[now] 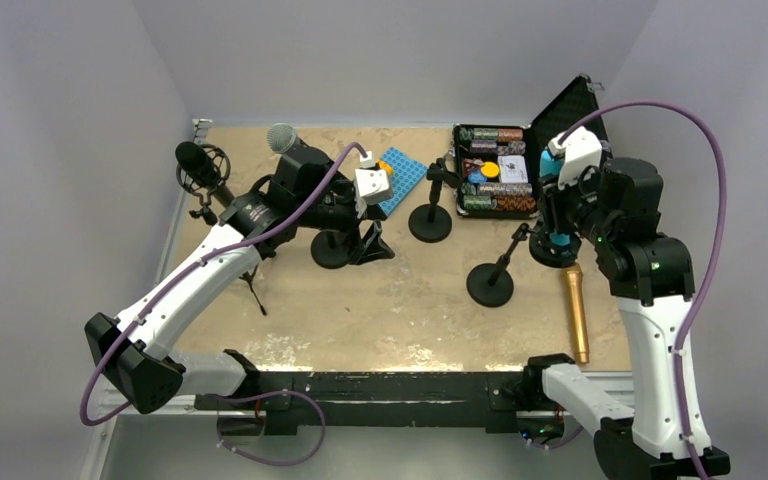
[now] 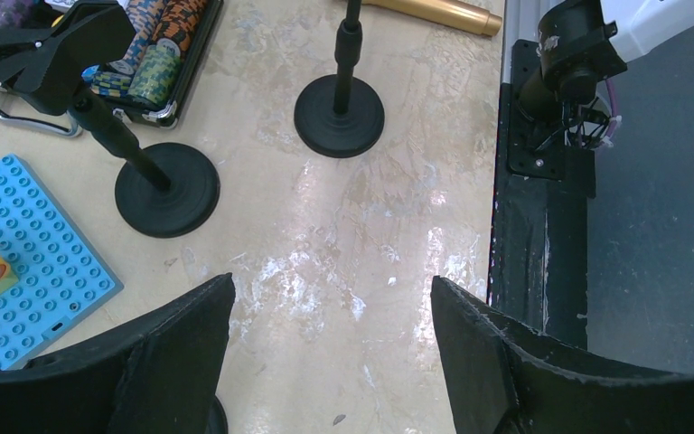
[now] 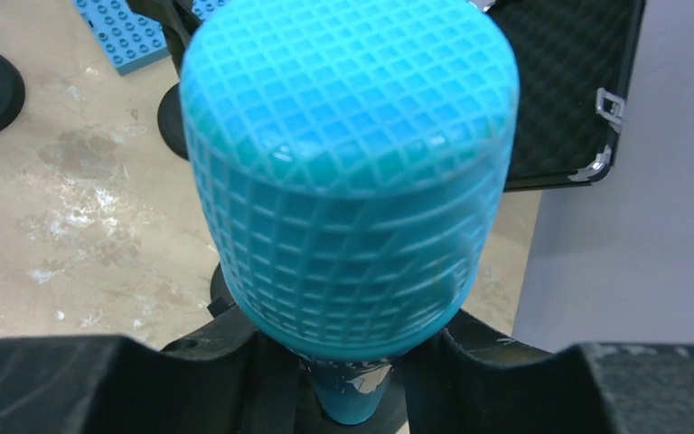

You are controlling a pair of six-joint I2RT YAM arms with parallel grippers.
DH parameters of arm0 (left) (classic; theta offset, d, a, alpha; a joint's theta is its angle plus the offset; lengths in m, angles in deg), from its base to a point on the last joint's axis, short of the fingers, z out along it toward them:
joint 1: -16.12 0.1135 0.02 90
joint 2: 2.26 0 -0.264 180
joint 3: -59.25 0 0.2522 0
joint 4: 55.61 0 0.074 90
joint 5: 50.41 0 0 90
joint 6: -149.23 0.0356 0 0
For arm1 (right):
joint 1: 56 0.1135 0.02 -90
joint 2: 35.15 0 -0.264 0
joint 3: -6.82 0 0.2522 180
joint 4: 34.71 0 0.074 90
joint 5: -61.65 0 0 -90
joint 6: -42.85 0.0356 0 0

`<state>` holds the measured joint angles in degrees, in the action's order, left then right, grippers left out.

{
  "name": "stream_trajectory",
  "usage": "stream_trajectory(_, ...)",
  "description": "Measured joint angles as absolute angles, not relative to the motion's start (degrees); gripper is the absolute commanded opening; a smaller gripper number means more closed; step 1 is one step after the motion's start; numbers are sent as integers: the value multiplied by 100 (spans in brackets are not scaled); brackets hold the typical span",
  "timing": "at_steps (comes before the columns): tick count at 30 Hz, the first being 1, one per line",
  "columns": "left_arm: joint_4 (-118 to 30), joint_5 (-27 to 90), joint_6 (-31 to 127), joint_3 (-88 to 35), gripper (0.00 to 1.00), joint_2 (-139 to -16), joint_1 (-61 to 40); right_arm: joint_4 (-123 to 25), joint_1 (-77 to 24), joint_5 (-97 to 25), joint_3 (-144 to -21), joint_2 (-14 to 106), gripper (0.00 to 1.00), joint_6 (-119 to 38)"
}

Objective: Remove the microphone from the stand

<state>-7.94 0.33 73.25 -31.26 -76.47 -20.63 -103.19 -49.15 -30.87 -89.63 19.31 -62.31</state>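
Right gripper [image 3: 348, 389]: jaws set against the handle of the teal microphone [image 3: 348, 181], just under its mesh head. Looks clamped, though the contact is partly hidden.

Microphone upright over its stand base [image 1: 543, 252], on the right side of the worktop [image 2: 370, 226], near the open poker-chip case [image 1: 500, 180]. Whether the handle is free of the clip: cannot tell.

Left gripper [image 2: 332, 287]: jaws wide apart, empty, over bare worktop.

Step in hand, my reading: draw the microphone out along the clip's axis, steady, no twisting. The light base may tip or ride up with it; the left arm could pin it.

Writing: none legible. Chip faces and a card in the case are too small.
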Motion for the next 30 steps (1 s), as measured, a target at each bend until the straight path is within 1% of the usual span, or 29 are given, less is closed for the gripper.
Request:
stream_trajectory(1, -796, 33, 7327, -3126, 84, -7647, -2065, -10343, -4924, -3087, -9031, 1957, 0, -6275)
stream_trajectory(6, -794, 33, 7327, -3126, 84, -7647, -2065, -10395, -4926, -3098, -9833, 2139, 0, -6286)
stream_trajectory(11, -796, 26, 7320, -3126, 84, -7645, -2065, -10220, -4926, -3068, -11105, 2206, 0, -6264)
stream_trajectory(13, -804, 11, 7312, -3126, 84, -7645, -2065, -10008, -4926, -2904, -11724, 2327, 0, -6286)
stream_trajectory(16, -835, -20, 7272, -3126, 84, -7645, -2063, -9700, -4928, -2508, -12060, 2364, 0, -6530)
stream_trajectory(20, -844, -55, 7200, -3126, 84, -7645, -2063, -9825, -5212, -2189, -11842, 2493, 0, -6979)
stream_trajectory(25, -842, -57, 7194, -3126, 84, -7643, -2065, -10133, -6185, -2252, -11046, 2958, 0, -7265)
stream_trajectory(30, -837, -53, 7196, -3126, 84, -7614, -2065, -10338, -7245, -2561, -9914, 3439, 0, -7551)
